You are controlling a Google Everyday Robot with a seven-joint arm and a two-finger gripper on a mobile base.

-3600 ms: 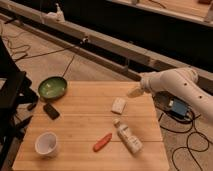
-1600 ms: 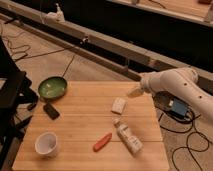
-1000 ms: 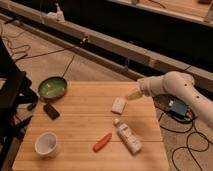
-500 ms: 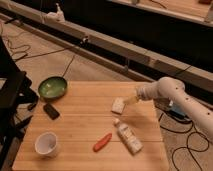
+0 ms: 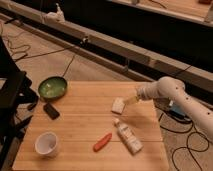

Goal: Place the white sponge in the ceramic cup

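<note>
The white sponge [image 5: 118, 105] lies on the wooden table [image 5: 80, 125], right of centre. The ceramic cup [image 5: 47, 144] stands upright near the table's front left corner, far from the sponge. My gripper [image 5: 131, 100] reaches in from the right on the white arm [image 5: 172, 95] and sits just right of the sponge, some way above the table. Nothing shows in its grip.
A white bottle with a label [image 5: 127, 137] lies just in front of the sponge. An orange-red carrot-like object [image 5: 102, 142] lies left of the bottle. A green bowl [image 5: 52, 87] and a black object [image 5: 51, 110] are at the back left. Cables run across the floor.
The arm has swung down, bringing my gripper closer to the sponge. The objects on the table have not moved.
</note>
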